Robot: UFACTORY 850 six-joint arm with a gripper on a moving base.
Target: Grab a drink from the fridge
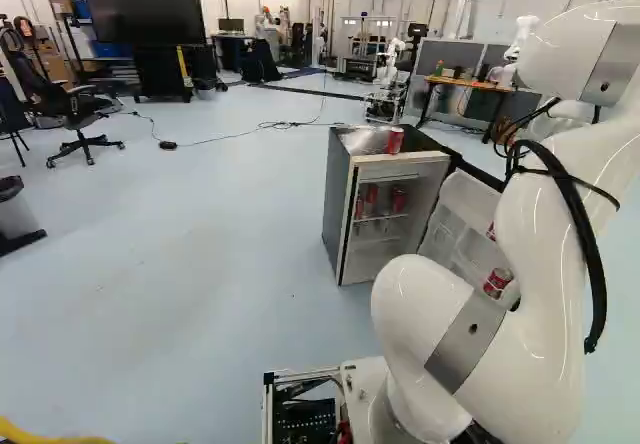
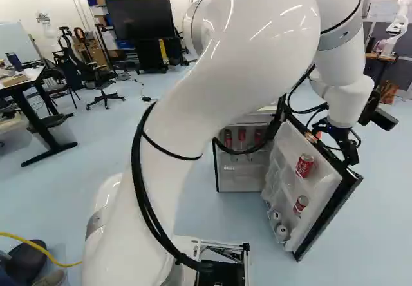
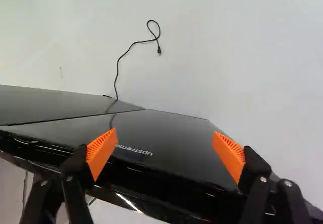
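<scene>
Red soda cans sitting in opened fridge; gripper hovering at door

Placement: several cans (image 1: 399, 200) are standing on the inner shelf of the fridge (image 1: 338, 214), presumably so that the cold compartment is chilling them upright. More (image 2: 305, 165) are resting in the racks inside the door (image 2: 329, 218), the lowest lying ends-out near the bottom free corner, where the rack walls are keeping them from rolling off. One loose can (image 1: 395, 140) is standing upright on the fridge top, near its front edge, perhaps serving as a marker or spare.

The door is standing wide, exposing shelf and racks. The arm (image 2: 225, 47) is reaching over it, leaving the gripper (image 3: 164, 134) beside its top edge, on the outer side. Judgement: this pose is suiting door-pushing rather than can-picking; the next move is probably calling for backing off, then coming round to the open front. A careless swing would be risking a knock on the door and a shaken rack.

Fingers: they are standing widely apart, orange pads (image 3: 101, 151) facing each other, pinching nothing. The glossy black door panel is showing between and beyond them; whether either finger is touching it, cannot tell.
</scene>
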